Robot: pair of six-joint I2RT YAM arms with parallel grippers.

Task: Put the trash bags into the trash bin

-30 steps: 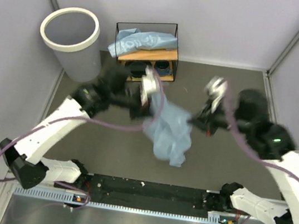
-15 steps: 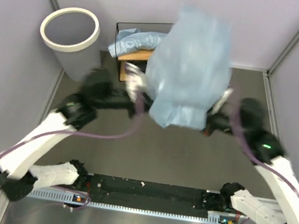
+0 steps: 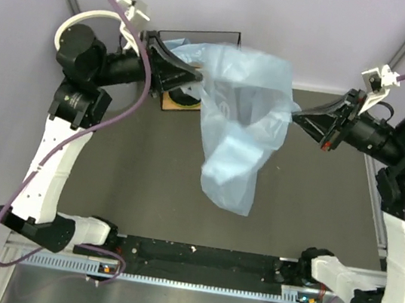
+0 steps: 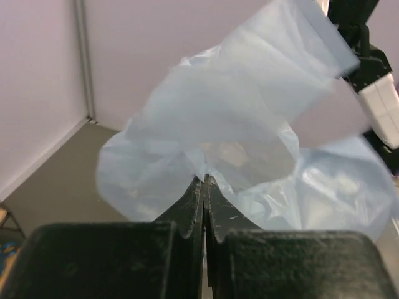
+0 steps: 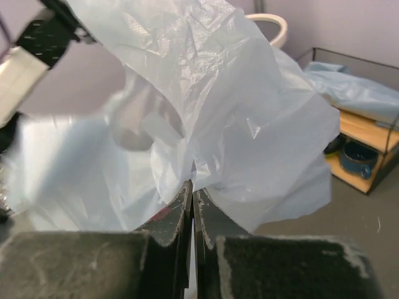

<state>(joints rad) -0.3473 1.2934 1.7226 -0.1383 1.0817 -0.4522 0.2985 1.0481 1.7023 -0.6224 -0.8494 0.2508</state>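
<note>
The bag (image 3: 240,127) hangs in the air between the two arms, spread across the middle of the scene above the dark table (image 3: 136,187). The left gripper (image 3: 198,79) is clenched on its left edge. In the left wrist view the two black fingers are pressed together with a pinch of blue film gathered right at their tips, and the rest of the bag billows out beyond them. The right gripper (image 3: 296,118) is clamped on the right edge in the same way — its wrist view shows the jaws closed on a fold of film at the tips, the plastic spreading up and to both sides. The grippers point inward at each other from opposite sides, the left one a little farther back than the right. The film spans the gap between them along the top, while the loose lower part sags toward the near side in a crumpled tail. The bin (image 3: 76,18) stands in the far left corner, largely hidden behind the left arm so that only an arc of its white rim shows; the bag is well to its right, not over it. A second bag (image 5: 355,87) lies on top of the shelf (image 5: 365,128) at the far side — just behind the left gripper. A dark bowl (image 5: 358,156) sits on the shelf's lower level.
</note>
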